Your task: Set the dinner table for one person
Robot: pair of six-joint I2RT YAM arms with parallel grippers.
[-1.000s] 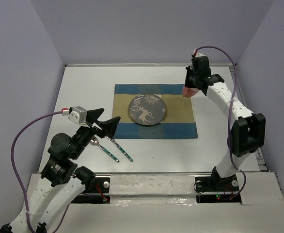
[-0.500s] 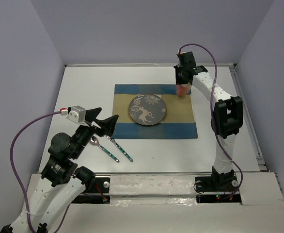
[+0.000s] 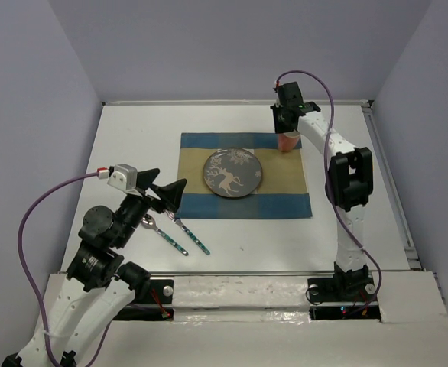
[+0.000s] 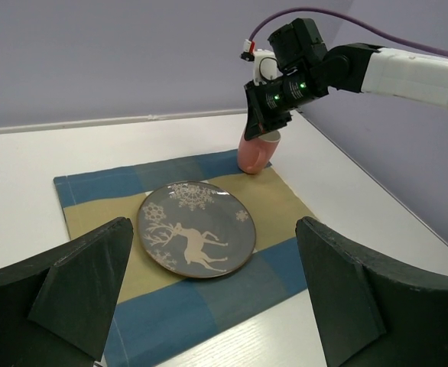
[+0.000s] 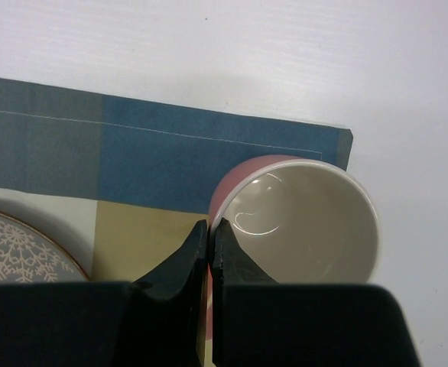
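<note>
A grey plate with a deer (image 3: 232, 173) lies on the blue-and-tan checked placemat (image 3: 285, 200) in the middle of the white dinner table (image 3: 346, 229). My right gripper (image 3: 285, 131) is shut on the rim of a pink cup (image 3: 288, 141) that stands at the placemat's far right corner; the cup also shows in the left wrist view (image 4: 254, 153) and in the right wrist view (image 5: 308, 222). My left gripper (image 3: 169, 195) is open and empty above the table's near left. A spoon (image 3: 163, 232) and a fork (image 3: 193, 235) lie just below it.
Lilac walls close in the table on three sides. A raised rail (image 3: 388, 176) runs along the table's right edge. The arm bases stand at the near edge.
My right gripper carried the pink cup down and a little leftward onto the placemat's far right corner. The left gripper barely moved.
</note>
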